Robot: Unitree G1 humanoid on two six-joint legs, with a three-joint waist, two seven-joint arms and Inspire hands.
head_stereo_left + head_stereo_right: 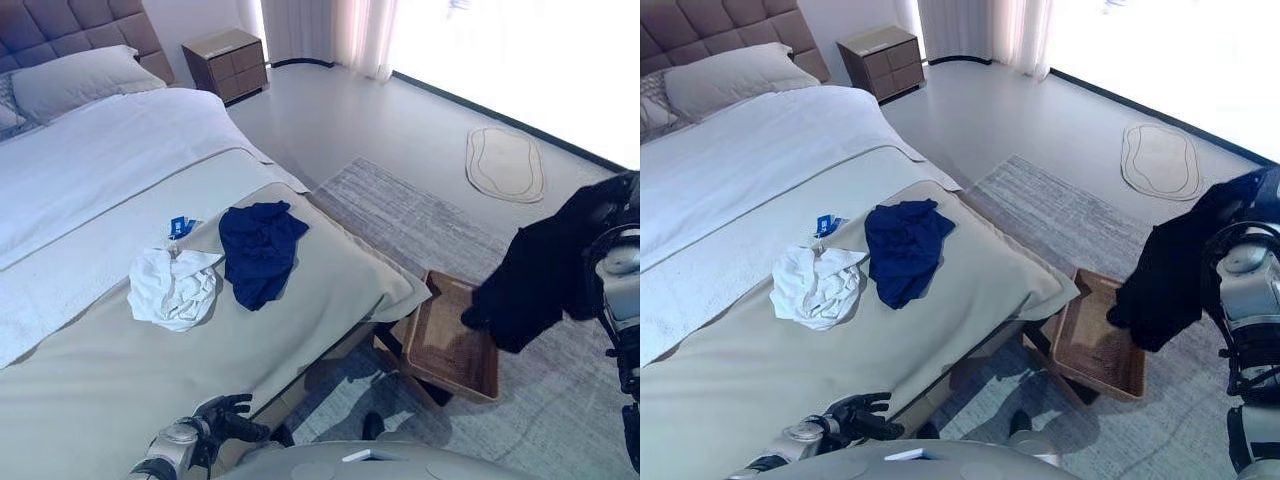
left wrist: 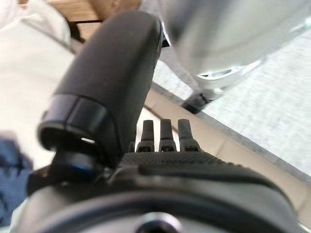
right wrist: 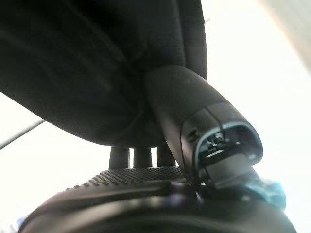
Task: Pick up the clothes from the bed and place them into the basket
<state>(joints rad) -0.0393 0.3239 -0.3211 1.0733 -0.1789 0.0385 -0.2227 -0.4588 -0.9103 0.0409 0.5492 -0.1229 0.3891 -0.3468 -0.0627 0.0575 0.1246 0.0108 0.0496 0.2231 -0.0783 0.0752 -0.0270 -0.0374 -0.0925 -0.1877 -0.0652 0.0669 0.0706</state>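
Right robot hand [image 3: 160,145] grips one black garment [image 1: 535,275]; two garments on bed [image 1: 120,390].

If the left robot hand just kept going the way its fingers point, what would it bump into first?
Probably nothing soon. The left robot hand sits open at the foot edge of the bed, fingers aimed out past it. Beyond is grey rug, with the basket farther along, though depth is hard to judge.

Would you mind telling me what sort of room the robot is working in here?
Most likely a bedroom: a made bed with a pillow against a padded headboard, a bedside cabinet by the curtains, and a rug on the floor.
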